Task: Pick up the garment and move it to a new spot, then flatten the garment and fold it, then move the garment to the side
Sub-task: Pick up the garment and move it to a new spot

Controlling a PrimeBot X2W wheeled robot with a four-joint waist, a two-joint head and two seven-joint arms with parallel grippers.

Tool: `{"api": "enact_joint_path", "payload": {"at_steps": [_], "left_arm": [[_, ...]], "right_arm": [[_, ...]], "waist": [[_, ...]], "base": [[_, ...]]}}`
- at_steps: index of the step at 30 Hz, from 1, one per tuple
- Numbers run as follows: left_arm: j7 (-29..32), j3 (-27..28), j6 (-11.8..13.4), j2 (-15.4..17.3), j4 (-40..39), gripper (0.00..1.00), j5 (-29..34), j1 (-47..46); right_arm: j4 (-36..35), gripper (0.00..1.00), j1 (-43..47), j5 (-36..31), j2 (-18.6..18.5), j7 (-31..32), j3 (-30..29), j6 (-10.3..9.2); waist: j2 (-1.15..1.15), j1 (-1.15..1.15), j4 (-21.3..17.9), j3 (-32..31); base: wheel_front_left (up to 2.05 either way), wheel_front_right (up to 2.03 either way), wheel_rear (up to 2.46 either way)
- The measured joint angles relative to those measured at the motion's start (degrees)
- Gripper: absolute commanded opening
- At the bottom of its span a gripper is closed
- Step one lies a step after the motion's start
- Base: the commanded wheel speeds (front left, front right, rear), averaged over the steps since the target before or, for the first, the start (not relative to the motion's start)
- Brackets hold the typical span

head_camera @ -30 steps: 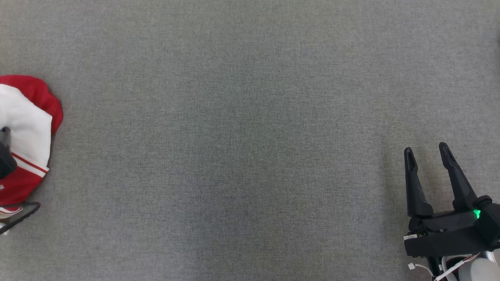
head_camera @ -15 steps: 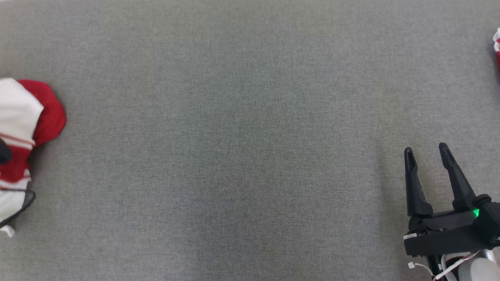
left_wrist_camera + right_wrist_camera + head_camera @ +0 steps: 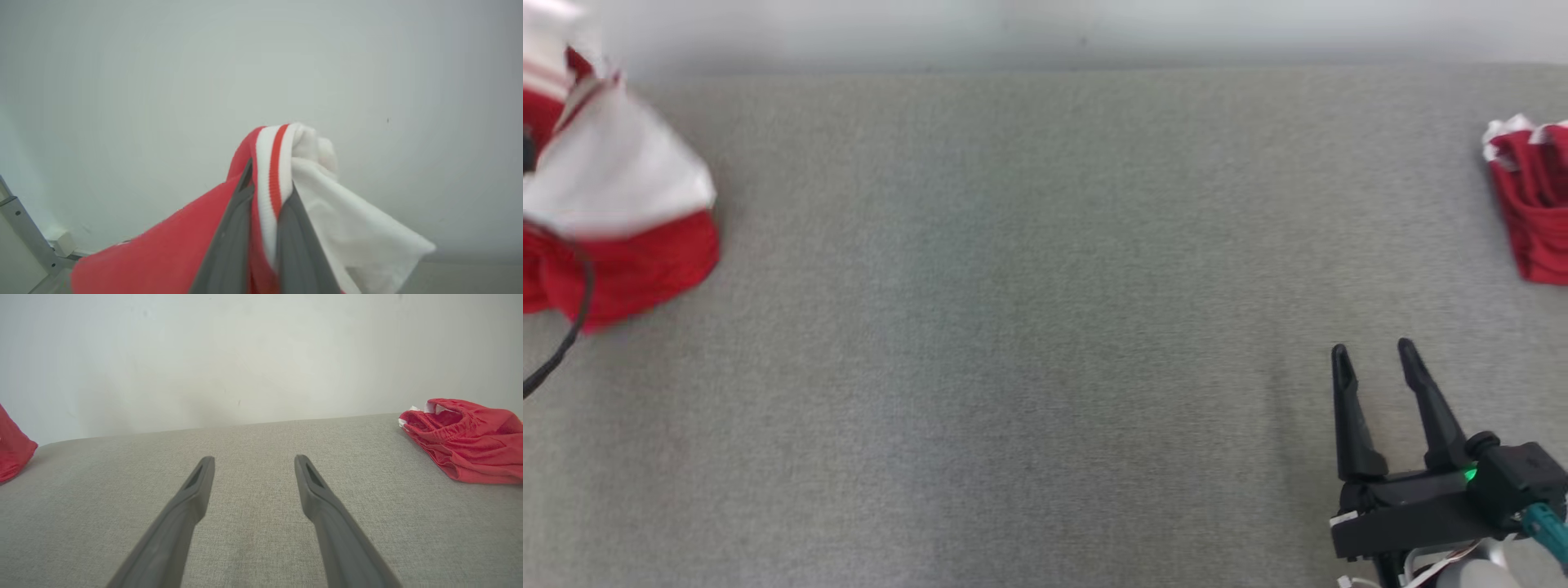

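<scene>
Though it blurs, garment (red, white), edge-cropped, pinched by left jaws.

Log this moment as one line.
left pincer: shut on garment, lifted | right pincer: open | other red cloth: far right on grey surface

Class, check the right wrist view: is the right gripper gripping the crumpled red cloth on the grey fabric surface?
No, the right gripper hangs open and empty, apart from the crumpled red cloth.

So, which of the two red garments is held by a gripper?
The red-and-white garment at the left: the left gripper is shut on its striped edge. The red garment at the right lies free on the surface.
</scene>
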Motion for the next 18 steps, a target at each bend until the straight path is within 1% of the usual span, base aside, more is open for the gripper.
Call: {"api": "enact_joint_path", "payload": {"at_steps": [3, 6, 12, 18], "left_arm": [[-0.24, -2.74, 0.0, -0.15, -4.31, 0.0, -0.19, -1.43], [-0.99, -4.98, 0.0, -1.04, -9.06, 0.0, 0.23, -2.48], [0.69, -9.06, 0.0, -4.88, -16.62, 0.0, 0.18, -3.13], [3.37, -12.76, 0.24, -8.98, -22.27, 0.0, -0.01, -3.92]], "right_arm": [[1.45, 1.0, -0.04, 0.41, 0.91, -0.7, 0.49, 0.0], [3.56, 1.0, -0.13, 0.88, 1.63, -1.43, 0.96, 0.0], [7.71, 1.0, -0.47, 1.56, 3.25, -2.56, 2.02, 0.0], [10.56, 1.0, -0.67, 2.26, 4.2, -2.99, 2.35, 0.0]], "waist": [[0.0, 0.0, -1.16, -1.17], [0.0, 0.0, -2.83, -2.05], [0.0, 0.0, -7.0, -3.64], [0.0, 0.0, -11.76, -4.93]], "base": [[0.0, 0.0, 0.0], [0.0, 0.0, 0.0], [0.0, 0.0, 0.0], [0.0, 0.0, 0.0]]}}
